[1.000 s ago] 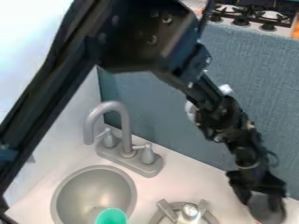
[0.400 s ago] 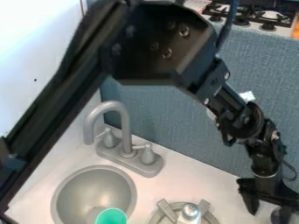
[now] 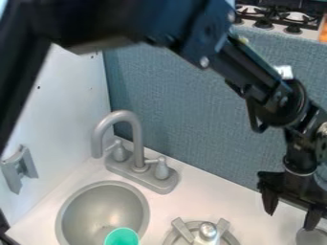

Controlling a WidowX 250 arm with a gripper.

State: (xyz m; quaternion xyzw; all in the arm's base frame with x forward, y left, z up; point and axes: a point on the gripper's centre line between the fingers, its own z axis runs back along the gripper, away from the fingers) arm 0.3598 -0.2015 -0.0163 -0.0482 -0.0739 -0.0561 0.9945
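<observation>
The black gripper [image 3: 292, 210] hangs at the right edge over the white counter, open, its two fingers spread and pointing down. A grey round object [image 3: 311, 237] lies just below its right finger, partly cut off by the lower right corner; whether they touch I cannot tell. Left of the gripper, at the bottom edge, a silver-topped object [image 3: 207, 231] sits in the middle of a grey ring with two upright prongs. A teal cup [image 3: 122, 237] is in the front part of the grey sink bowl [image 3: 103, 209].
A grey faucet [image 3: 135, 138] with two handles stands behind the sink. The blue-grey back panel [image 3: 185, 119] rises behind the counter [image 3: 211, 191]. A grey bracket [image 3: 20, 168] is on the white left wall. Stove burners [image 3: 276, 14] show beyond the panel at the upper right.
The gripper has moved right and up, and its fingers are still apart. The grey round object, between or against the fingers at first, has shifted right and now lies below them.
</observation>
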